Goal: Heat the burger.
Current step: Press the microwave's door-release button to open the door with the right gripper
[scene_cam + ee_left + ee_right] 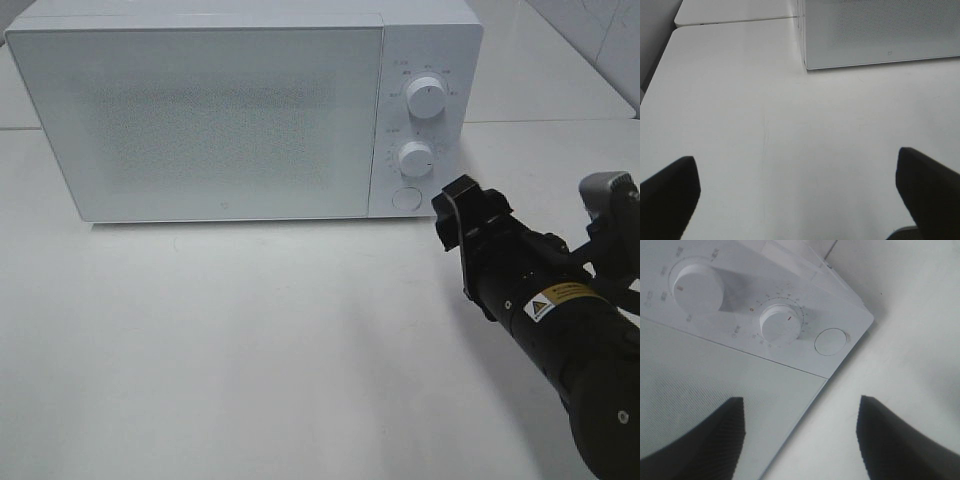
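Observation:
The burger is out of view in every frame. A white microwave (200,120) stands at the back of the table with its door shut. My right gripper (447,207) hovers just in front of the control panel's lower right corner, near the round door button (405,197). In the right wrist view that gripper (800,427) is open with nothing between its dark fingers (890,440), facing the lower knob (782,326) and the button (830,341). My left gripper (800,192) is open and empty above bare table, with the microwave (880,30) ahead of it.
The panel carries an upper knob (427,99) and a lower knob (415,158). The white table (250,340) stretches in front of the microwave. A seam between table tops (735,21) runs beside the microwave, and the table's edge drops off beyond it.

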`<state>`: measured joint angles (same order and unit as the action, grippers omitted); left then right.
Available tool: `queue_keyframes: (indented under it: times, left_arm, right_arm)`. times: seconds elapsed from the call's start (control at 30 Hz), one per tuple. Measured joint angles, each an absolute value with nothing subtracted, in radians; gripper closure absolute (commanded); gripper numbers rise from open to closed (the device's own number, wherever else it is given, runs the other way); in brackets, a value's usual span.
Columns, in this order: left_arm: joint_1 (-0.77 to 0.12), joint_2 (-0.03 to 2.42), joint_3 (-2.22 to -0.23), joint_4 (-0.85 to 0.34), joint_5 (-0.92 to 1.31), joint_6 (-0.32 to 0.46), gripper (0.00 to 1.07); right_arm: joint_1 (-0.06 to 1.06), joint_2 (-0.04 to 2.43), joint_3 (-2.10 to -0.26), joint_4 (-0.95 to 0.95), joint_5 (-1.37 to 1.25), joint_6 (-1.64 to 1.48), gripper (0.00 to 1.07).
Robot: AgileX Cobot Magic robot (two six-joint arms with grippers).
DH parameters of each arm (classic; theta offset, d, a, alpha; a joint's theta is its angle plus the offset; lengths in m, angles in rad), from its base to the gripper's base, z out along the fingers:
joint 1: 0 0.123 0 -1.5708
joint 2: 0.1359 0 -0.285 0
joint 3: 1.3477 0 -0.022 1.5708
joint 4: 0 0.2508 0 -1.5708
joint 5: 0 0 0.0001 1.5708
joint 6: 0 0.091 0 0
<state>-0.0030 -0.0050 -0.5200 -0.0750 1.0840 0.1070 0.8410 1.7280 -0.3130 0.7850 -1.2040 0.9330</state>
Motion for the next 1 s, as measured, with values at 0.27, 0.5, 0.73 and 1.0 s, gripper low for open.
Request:
queue_keyframes:
  times: [0.27, 0.5, 0.73, 1.0]
  left_arm:
    - [-0.003, -0.005, -0.52, -0.075, 1.084, 0.107, 0.06]
    - [-0.003, -0.005, -0.52, -0.075, 1.084, 0.107, 0.06]
    - [-0.003, -0.005, -0.52, -0.075, 1.084, 0.107, 0.06]
    - [-0.003, -0.005, -0.52, -0.075, 1.084, 0.107, 0.06]
  right_arm:
    - [0.841, 1.728, -0.313, 0.785, -1.204, 1.325, 0.89]
    - [0.841, 1.728, -0.313, 0.785, -1.206, 1.42, 1.07]
    - [0.841, 1.768, -0.316, 0.833, -1.21, 1.434, 1.07]
    - [0.841, 1.87, -0.383, 0.837, -1.209, 1.436, 1.07]
